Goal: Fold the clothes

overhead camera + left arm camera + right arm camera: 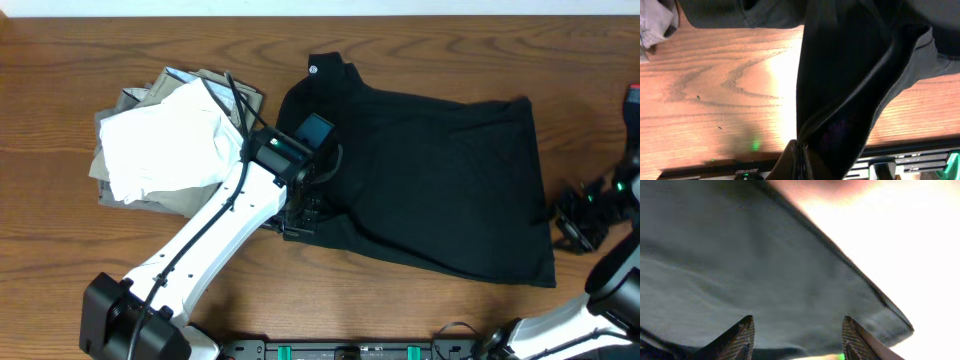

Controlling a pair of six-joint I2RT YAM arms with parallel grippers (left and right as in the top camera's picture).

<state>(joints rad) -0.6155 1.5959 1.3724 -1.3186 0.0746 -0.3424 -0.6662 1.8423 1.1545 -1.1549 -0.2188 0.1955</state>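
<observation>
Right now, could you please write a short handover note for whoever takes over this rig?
Left claw: shut on a pinched edge of the black T-shirt, at its left side.
Right claw: open at the shirt's right edge, gripping nothing.
Pile of light clothes: lies left of the shirt on the table.
Done: shirt spread out, mostly flat.
Left: fold the shirt, then probably add it to the pile.

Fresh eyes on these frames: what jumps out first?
The black T-shirt spread across the middle and right of the table dominates. The left gripper is shut on a fold at its left edge, while the right gripper stands open at its right edge. Left of the shirt sits a pile of clothes, white on top.
</observation>
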